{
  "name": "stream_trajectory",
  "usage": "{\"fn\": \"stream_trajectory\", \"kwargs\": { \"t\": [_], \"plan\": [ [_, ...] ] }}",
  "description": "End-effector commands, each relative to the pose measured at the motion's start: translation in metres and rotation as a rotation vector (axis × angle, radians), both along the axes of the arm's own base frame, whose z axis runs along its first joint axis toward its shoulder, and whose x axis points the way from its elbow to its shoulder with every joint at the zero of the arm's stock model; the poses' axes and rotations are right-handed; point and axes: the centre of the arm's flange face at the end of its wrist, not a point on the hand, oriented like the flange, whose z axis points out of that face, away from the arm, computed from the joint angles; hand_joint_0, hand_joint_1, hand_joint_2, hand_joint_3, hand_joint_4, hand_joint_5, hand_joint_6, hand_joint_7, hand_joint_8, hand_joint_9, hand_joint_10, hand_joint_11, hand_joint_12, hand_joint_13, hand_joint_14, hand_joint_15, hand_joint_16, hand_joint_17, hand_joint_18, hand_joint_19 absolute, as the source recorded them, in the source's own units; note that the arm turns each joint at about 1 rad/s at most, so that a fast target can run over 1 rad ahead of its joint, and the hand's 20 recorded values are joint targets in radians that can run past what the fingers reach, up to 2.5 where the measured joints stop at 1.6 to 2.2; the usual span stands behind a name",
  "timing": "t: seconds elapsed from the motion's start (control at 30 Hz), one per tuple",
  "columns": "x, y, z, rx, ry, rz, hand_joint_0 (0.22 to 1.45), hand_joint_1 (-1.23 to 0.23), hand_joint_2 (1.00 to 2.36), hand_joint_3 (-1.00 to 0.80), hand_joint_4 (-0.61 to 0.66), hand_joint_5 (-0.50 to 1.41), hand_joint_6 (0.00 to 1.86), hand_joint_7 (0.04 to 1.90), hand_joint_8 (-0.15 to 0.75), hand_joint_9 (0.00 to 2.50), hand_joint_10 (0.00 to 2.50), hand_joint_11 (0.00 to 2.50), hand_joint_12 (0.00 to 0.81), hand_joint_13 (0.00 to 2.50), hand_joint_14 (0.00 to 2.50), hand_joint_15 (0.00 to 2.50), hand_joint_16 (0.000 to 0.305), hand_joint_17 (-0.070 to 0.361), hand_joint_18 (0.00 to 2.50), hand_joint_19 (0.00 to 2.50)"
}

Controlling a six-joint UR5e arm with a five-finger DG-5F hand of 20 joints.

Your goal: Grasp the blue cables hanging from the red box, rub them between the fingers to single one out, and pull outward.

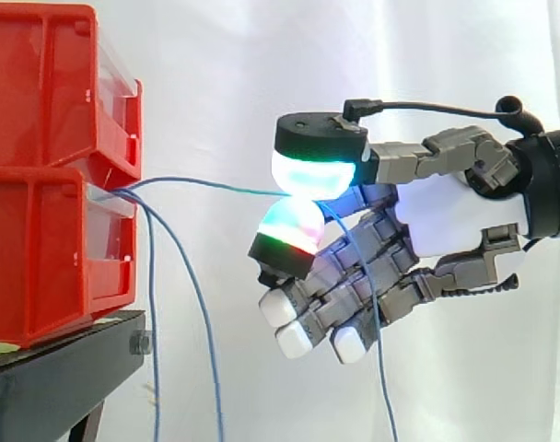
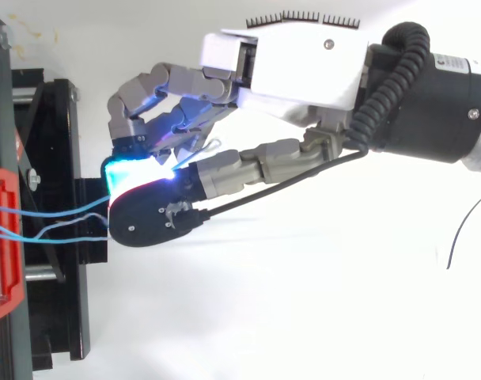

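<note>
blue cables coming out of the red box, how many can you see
3. The taut cable runs from the red box into the hand's pinch; two hanging cables drop below the box. More may hide inside.

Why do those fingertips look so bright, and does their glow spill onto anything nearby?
Side view: the robot hand's pads glow by themselves, cyan-white above, green and red below, where they pinch the blue cable; the curtain behind is evenly bright. Top view: that glow tints the fingers behind it bluish.
</note>
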Motion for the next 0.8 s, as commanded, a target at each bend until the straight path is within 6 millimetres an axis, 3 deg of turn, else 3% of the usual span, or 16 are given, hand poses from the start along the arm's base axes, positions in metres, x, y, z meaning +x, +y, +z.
{"fn": "stream_trajectory", "kwargs": {
  "t": [0.0, 0.27, 0.43, 0.57, 0.77],
  "plan": [
    [-0.0002, -0.0006, 0.0009, -0.001, 0.000, -0.001, 0.59, -0.68, 1.01, -0.23, 0.21, -0.13, 0.73, 1.15, 0.288, 0.82, 0.01, 0.50, 0.327, 0.68, 0.01, 0.39, 0.040, 0.089, 0.56, 0.72],
    [-0.0002, -0.0006, 0.0009, -0.001, 0.000, -0.001, 0.59, -0.71, 1.01, -0.25, 0.22, -0.14, 0.74, 1.13, 0.285, 0.79, 0.01, 0.50, 0.330, 0.67, 0.01, 0.39, 0.040, 0.090, 0.54, 0.73],
    [0.0001, -0.0006, 0.0016, -0.001, -0.001, -0.001, 0.53, -0.66, 1.00, -0.46, 0.21, -0.14, 0.75, 1.11, 0.281, 0.80, 0.01, 0.49, 0.324, 0.67, 0.01, 0.40, 0.040, 0.090, 0.54, 0.74],
    [0.0004, -0.0003, 0.0004, -0.001, 0.000, 0.002, 0.50, -0.51, 1.00, -0.50, 0.22, -0.13, 0.73, 1.09, 0.288, 0.83, 0.01, 0.48, 0.328, 0.68, 0.01, 0.39, 0.042, 0.094, 0.56, 0.74],
    [-0.0001, 0.0001, 0.0008, -0.002, 0.001, 0.007, 0.57, -0.30, 1.00, -0.50, 0.20, -0.11, 0.65, 1.15, 0.264, 0.83, 0.01, 0.46, 0.301, 0.67, 0.01, 0.40, 0.037, 0.084, 0.53, 0.77]
  ]
}}
